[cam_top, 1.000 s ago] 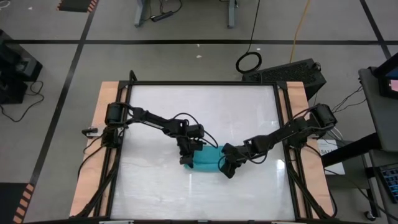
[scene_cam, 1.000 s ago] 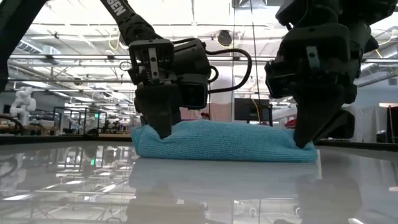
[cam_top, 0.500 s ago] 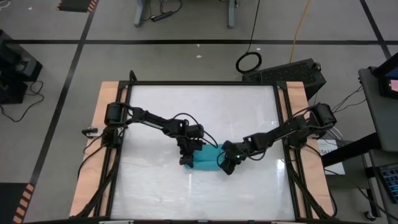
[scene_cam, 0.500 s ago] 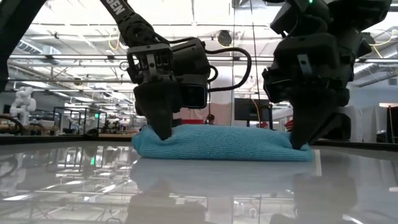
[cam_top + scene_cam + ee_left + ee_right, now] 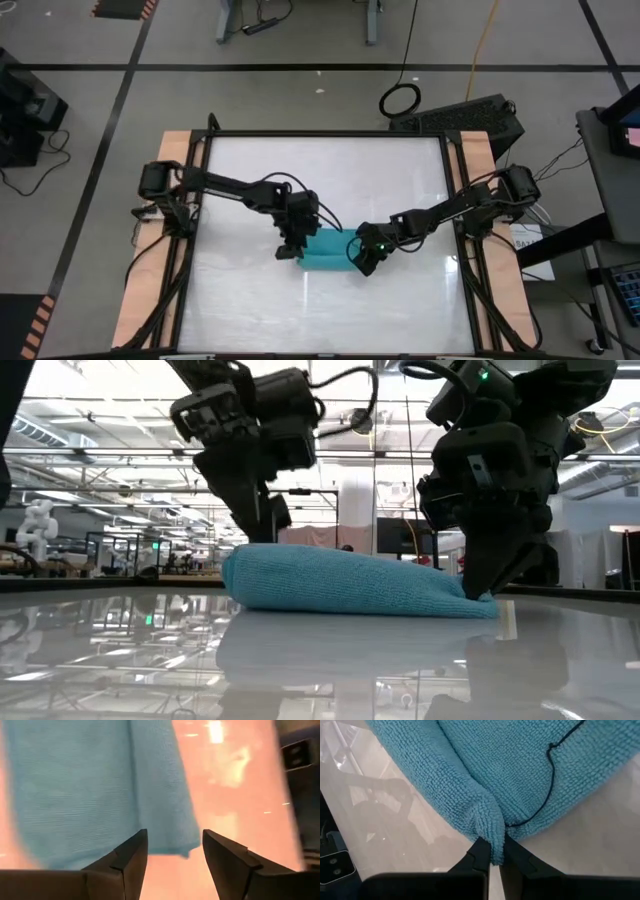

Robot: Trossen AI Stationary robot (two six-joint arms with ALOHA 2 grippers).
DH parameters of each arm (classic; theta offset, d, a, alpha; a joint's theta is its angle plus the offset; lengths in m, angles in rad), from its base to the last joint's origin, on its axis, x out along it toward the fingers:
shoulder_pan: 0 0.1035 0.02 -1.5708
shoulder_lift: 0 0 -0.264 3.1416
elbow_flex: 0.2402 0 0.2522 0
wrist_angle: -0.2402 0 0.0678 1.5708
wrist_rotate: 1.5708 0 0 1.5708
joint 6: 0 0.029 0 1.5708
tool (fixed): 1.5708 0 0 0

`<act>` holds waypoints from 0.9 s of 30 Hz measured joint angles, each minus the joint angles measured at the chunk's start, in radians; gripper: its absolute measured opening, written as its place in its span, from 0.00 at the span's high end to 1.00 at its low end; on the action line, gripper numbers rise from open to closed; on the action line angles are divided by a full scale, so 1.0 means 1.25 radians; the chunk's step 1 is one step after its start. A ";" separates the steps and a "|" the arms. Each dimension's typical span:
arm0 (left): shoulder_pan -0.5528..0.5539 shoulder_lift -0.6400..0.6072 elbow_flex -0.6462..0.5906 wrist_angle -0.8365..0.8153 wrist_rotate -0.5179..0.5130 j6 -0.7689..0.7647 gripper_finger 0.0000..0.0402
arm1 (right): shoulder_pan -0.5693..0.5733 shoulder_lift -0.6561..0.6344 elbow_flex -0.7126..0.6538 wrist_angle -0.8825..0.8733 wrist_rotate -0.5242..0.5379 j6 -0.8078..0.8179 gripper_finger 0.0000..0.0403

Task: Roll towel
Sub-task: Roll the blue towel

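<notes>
The teal-blue towel [image 5: 325,250] lies rolled in a short bundle on the white table [image 5: 330,170]; in the low view the towel [image 5: 340,580] is thick at its left end and tapers toward the right. My left gripper [image 5: 268,520] hangs open just above the towel's left end, and in its wrist view the left gripper [image 5: 175,840] has nothing between its fingers. My right gripper [image 5: 362,262] is shut on the towel's right end. My right gripper pinches a bunched fold [image 5: 492,845] at the towel's right end between its two fingertips. The fingers [image 5: 480,575] come from above, slanting down. That end lies low at the table and the whole towel rests on the tabletop.
Bare white tabletop lies on all sides of the towel. Wooden side rails [image 5: 165,230] run along the table's left and right edges. A black keyboard-like unit [image 5: 470,115] sits past the far right corner.
My left gripper has opened, let go of the towel's left end and risen clear above it. The released left end has puffed up rounder. My right gripper has stayed shut on the right end and edged slightly toward the table's far side.
</notes>
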 joint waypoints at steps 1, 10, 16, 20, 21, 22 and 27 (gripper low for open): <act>-0.003 -0.014 0.000 -0.015 -0.028 0.023 0.52 | -0.003 0.000 0.000 0.000 -0.002 -0.002 0.96; -0.105 -0.093 0.002 -0.013 -0.103 0.246 0.52 | -0.019 0.000 0.000 0.001 -0.008 -0.005 0.96; -0.165 -0.069 0.002 0.042 -0.175 0.314 0.52 | -0.024 0.001 0.000 0.001 -0.018 -0.005 0.96; -0.168 -0.038 0.002 0.048 -0.196 0.313 0.52 | -0.024 0.001 0.000 0.001 -0.018 -0.005 0.96; -0.167 -0.029 0.002 0.042 -0.198 0.311 0.52 | -0.024 0.001 0.000 0.001 -0.018 -0.005 0.96; -0.167 -0.018 0.002 0.039 -0.204 0.310 0.52 | -0.024 0.001 0.000 0.001 -0.018 -0.005 0.96; -0.167 0.014 0.002 0.042 -0.266 0.310 0.52 | -0.024 0.001 0.000 0.002 -0.018 -0.005 0.96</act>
